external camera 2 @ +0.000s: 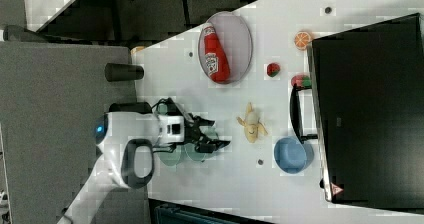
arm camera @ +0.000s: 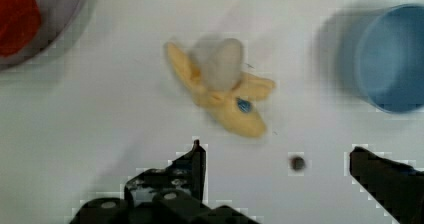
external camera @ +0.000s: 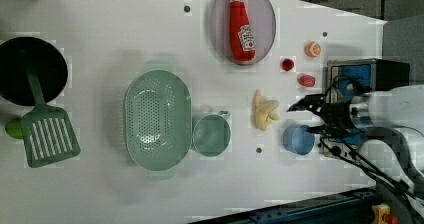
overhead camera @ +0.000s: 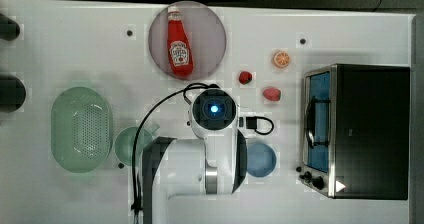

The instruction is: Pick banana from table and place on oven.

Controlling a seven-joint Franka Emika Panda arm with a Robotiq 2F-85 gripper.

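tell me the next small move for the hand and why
Probably lower the hand toward the banana and centre it between the fingers. The hand is open and empty, above the table, while the banana lies untouched on the white surface beside the blue bowl, nowhere near the oven yet.

One banana (external camera: 264,115), one oven (overhead camera: 360,131)

Arm (overhead camera: 210,149) over table (overhead camera: 75,44), oven (overhead camera: 367,131) rt.
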